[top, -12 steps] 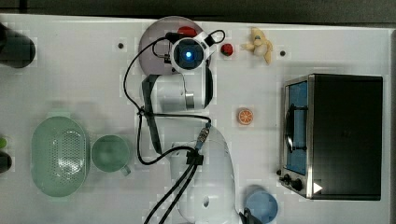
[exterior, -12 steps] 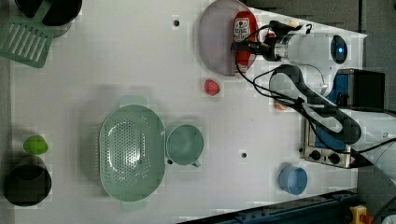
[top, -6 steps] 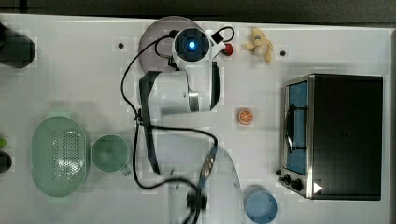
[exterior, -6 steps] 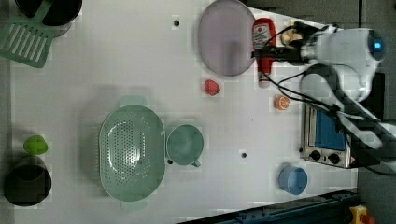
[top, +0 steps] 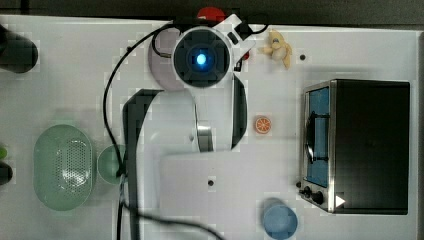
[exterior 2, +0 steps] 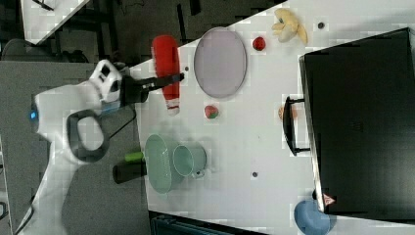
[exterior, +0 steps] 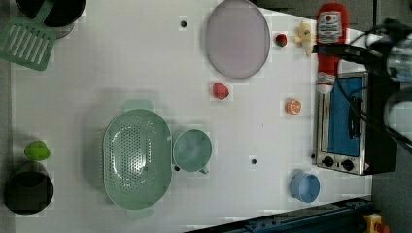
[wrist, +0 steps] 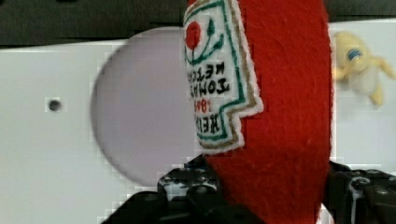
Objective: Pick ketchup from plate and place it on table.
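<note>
In the top view, the arm's wrist housing covers most of the plate (top: pixel 160 70), and a bit of the red ketchup (top: pixel 211 13) peeks out beyond it.

In the left view, the gripper (exterior: pixel 326 49) clamps the ketchup (exterior: pixel 329 43) across its middle, the bottle hanging lengthwise through the fingers and clear of the bare plate (exterior: pixel 237 38). The pick therefore looks finished; what is left is lowering the bottle onto the table (exterior: pixel 121 63) and letting go.

In the right view, the dark fingers (exterior 2: pixel 169 79) cross the bottle (exterior 2: pixel 166 68), which sits between them, with the plate (exterior 2: pixel 220 55) apart from it.

In the wrist view, the ketchup (wrist: pixel 280 121) fills the space between the fingers, its white label showing a tomato emblem and mirrored lettering that seems to read "TOMATO KETCHUP"; the lower line may be a brand name but is unclear.
</note>
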You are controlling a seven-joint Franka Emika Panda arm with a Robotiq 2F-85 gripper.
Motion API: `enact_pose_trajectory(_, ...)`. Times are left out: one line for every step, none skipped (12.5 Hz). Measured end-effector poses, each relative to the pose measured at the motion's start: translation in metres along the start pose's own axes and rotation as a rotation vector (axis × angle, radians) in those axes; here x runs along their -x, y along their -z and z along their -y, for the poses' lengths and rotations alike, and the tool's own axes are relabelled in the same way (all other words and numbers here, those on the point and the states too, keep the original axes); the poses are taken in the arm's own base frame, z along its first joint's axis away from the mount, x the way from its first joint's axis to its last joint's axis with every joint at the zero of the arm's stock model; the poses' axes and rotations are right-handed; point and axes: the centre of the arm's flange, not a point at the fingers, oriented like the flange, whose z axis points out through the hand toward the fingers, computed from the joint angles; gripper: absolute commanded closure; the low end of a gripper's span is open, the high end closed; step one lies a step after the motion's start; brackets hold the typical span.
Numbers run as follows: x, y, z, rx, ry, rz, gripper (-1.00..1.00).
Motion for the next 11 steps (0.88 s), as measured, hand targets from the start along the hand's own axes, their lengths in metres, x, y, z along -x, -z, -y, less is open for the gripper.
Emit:
enact_pose_trajectory(0.013,0.014,-0.004,0.01,-0.002,0.007,-0.23)
enact_pose_trajectory(0.026,0.02,-0.01,0.017,-0.006,0.01,-0.23)
enact_pose_trajectory(0.038,0.018,-0.013,0.022,-0.01,0.026,-0.23)
enact_pose_trajectory(0.049,0.007,-0.016,0.022,-0.018,0.055,-0.23)
enact_pose_trajectory(0.059,-0.01,-0.021,0.022,-0.035,0.101,-0.23)
enact_pose_trajectory(0.071,-0.032,-0.029,0.026,-0.061,0.152,-0.23)
enact_pose_trajectory(0.089,-0.057,-0.035,0.023,-0.095,0.217,-0.23)
enact_pose_trajectory(0.107,-0.081,-0.041,0.026,-0.121,0.284,-0.23)
enact_pose_trajectory(0.123,-0.106,-0.046,0.036,-0.14,0.342,-0.23)
enact_pose_trajectory(0.137,-0.13,-0.049,0.044,-0.159,0.396,-0.23)
enact_pose_trajectory(0.146,-0.15,-0.052,0.047,-0.171,0.43,-0.23)
